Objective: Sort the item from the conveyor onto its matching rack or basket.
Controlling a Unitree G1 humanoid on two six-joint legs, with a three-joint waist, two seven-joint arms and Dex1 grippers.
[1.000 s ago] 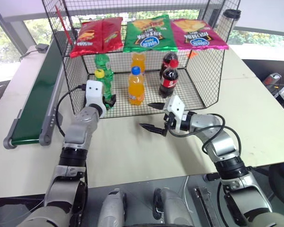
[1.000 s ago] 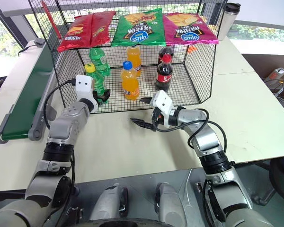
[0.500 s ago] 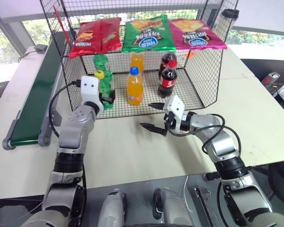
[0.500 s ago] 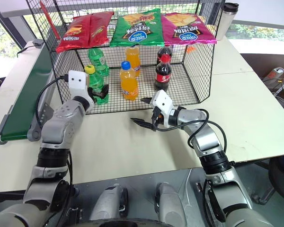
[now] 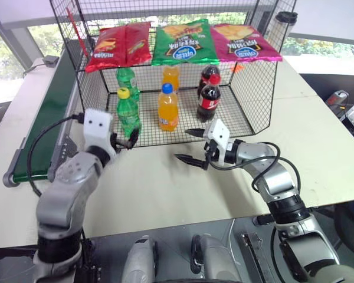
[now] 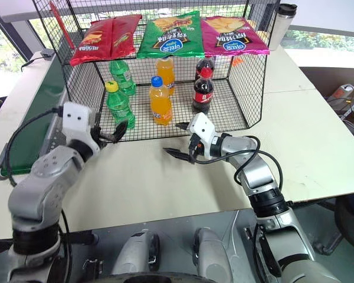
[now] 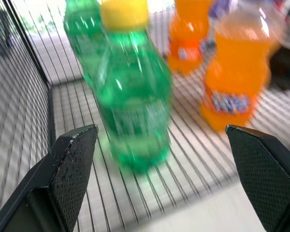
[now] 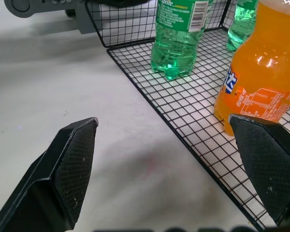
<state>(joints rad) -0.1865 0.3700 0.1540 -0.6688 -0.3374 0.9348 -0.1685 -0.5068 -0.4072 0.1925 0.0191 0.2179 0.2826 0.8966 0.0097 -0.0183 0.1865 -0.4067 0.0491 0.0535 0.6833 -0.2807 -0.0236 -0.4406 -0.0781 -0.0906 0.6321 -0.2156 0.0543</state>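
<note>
The item, a green bottle with a yellow cap (image 5: pixel 128 112), stands upright on the mesh floor at the front left of the black wire cage (image 5: pixel 255 100). My left gripper (image 5: pixel 125 140) is open and empty. It hangs just outside the cage's front edge, a short way from the bottle (image 7: pixel 133 96) and not touching it. Over the table in front of the cage, my right gripper (image 5: pixel 183 144) is open and holds nothing. The dark green conveyor (image 5: pixel 44 124) runs along the cage's left side with nothing on the stretch I can see.
A second green bottle (image 5: pixel 127 76) stands behind the item. Two orange bottles (image 5: pixel 168 109) and two cola bottles (image 5: pixel 209 99) stand further right. Red (image 5: pixel 119 44), green (image 5: pixel 186 41) and pink (image 5: pixel 245 42) chip bags hang along the top. A travel mug (image 5: pixel 286 23) stands behind the cage.
My left gripper has drawn back out of the cage, away from the yellow-capped bottle, which stays standing. The right arm has not moved.
</note>
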